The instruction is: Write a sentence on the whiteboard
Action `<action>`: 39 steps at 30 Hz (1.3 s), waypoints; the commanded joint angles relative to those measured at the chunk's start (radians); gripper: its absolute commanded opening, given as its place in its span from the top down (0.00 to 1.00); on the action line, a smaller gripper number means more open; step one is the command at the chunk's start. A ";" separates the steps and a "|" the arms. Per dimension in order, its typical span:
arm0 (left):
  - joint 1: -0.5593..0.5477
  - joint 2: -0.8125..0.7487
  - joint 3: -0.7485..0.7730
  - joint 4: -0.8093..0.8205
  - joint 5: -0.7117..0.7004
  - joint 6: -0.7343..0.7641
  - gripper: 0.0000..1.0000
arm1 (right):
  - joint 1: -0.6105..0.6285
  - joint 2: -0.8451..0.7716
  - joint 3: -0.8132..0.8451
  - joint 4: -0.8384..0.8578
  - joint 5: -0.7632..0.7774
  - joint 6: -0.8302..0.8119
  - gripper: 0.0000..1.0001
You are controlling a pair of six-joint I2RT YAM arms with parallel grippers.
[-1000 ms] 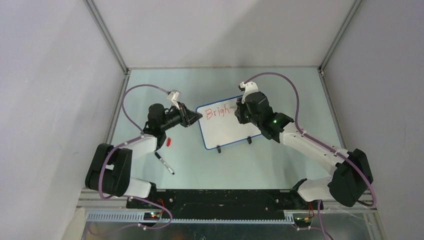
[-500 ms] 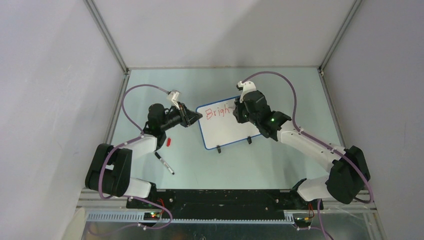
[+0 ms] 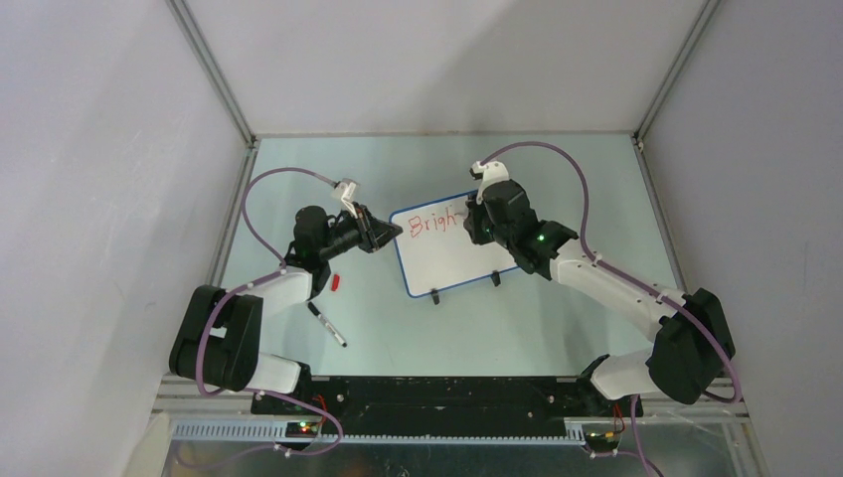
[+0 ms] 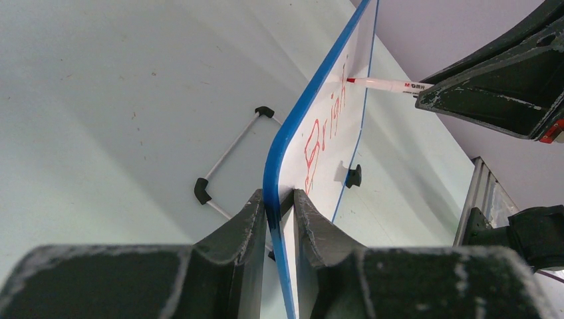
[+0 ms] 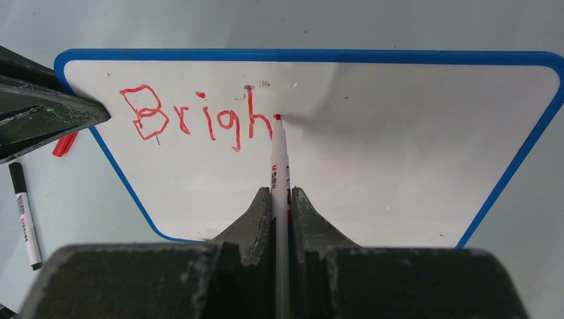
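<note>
The whiteboard (image 3: 447, 248) stands tilted on two black clip feet in mid-table, white with a blue rim (image 4: 282, 149). My left gripper (image 3: 395, 231) is shut on its upper left corner, one finger on each face (image 4: 279, 199). My right gripper (image 3: 471, 221) is shut on a white red-tipped marker (image 5: 279, 166). The marker tip (image 5: 277, 117) touches the board just right of the red letters "Brigh" (image 5: 193, 118), the sentence as written. From the left wrist view the same marker (image 4: 386, 84) meets the board face from the right.
A black-capped marker (image 3: 326, 325) lies on the table near the left arm, also visible as a marker (image 5: 23, 212) at the right wrist view's left edge. A small red cap (image 3: 336, 282) lies beside it. Grey enclosure walls stand on three sides.
The right arm shifted slightly up and left in the first half second, then held. The left gripper and board have not moved.
</note>
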 commanded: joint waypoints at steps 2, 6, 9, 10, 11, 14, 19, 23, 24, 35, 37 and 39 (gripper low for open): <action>-0.007 -0.028 0.029 0.007 0.005 0.032 0.76 | -0.017 0.006 0.043 0.006 0.067 -0.001 1.00; -0.006 -0.028 0.029 0.007 0.005 0.032 0.76 | -0.024 0.001 0.043 -0.004 0.072 0.002 1.00; -0.006 -0.028 0.028 0.008 0.006 0.033 0.76 | -0.024 -0.006 0.043 -0.006 0.066 0.002 1.00; -0.007 -0.028 0.028 0.007 0.005 0.032 0.76 | -0.024 -0.007 0.043 -0.005 0.062 0.002 1.00; -0.007 -0.027 0.028 0.007 0.006 0.032 0.76 | -0.024 -0.011 0.043 -0.003 0.053 0.003 1.00; -0.007 -0.027 0.028 0.007 0.005 0.033 0.76 | -0.025 -0.021 0.043 0.006 0.033 0.004 1.00; -0.007 -0.028 0.028 0.006 0.005 0.032 0.76 | -0.024 -0.042 0.043 0.031 0.005 -0.001 1.00; -0.008 -0.029 0.030 0.004 0.005 0.034 0.76 | -0.025 -0.043 0.042 0.049 -0.005 -0.004 1.00; -0.007 -0.029 0.030 0.003 0.005 0.033 0.76 | -0.025 -0.042 0.042 0.052 -0.010 -0.003 1.00; -0.006 -0.031 0.030 0.001 0.004 0.035 0.76 | -0.024 -0.010 0.082 0.043 -0.015 -0.006 1.00; -0.006 -0.031 0.030 0.001 0.004 0.036 0.76 | -0.024 -0.004 0.085 0.043 -0.014 -0.008 1.00; -0.007 -0.031 0.029 0.001 0.004 0.037 0.76 | -0.024 0.001 0.089 0.042 -0.014 -0.007 1.00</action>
